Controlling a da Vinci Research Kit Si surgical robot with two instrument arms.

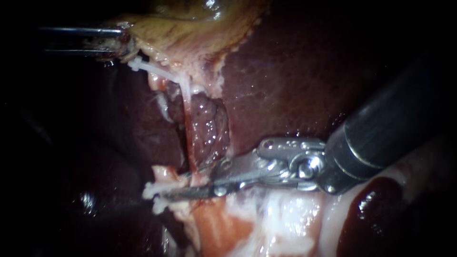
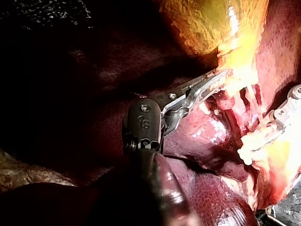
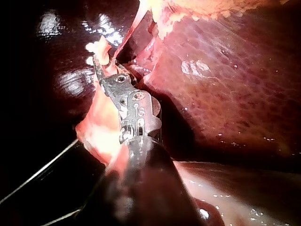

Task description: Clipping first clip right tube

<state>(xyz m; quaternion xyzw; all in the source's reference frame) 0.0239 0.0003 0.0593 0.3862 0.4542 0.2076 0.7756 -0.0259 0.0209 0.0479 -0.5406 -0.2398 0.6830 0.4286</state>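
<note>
One tube (image 1: 186, 102) runs taut below gallbladder (image 1: 190, 28); its end farthest from gallbladder looks pinched betw. jaws of R instrument (image 1: 173, 185), prob. for the clip. L instrument (image 1: 124, 43) jaws clamp gallbladder edge, pulling so tube stands stretched.

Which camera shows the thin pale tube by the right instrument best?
The endoscope view: the tube shows along its run, from below the gallbladder down to the right instrument. The right wrist view shows only a short stretch ahead of that instrument; the left wrist view, faint strands.
</note>
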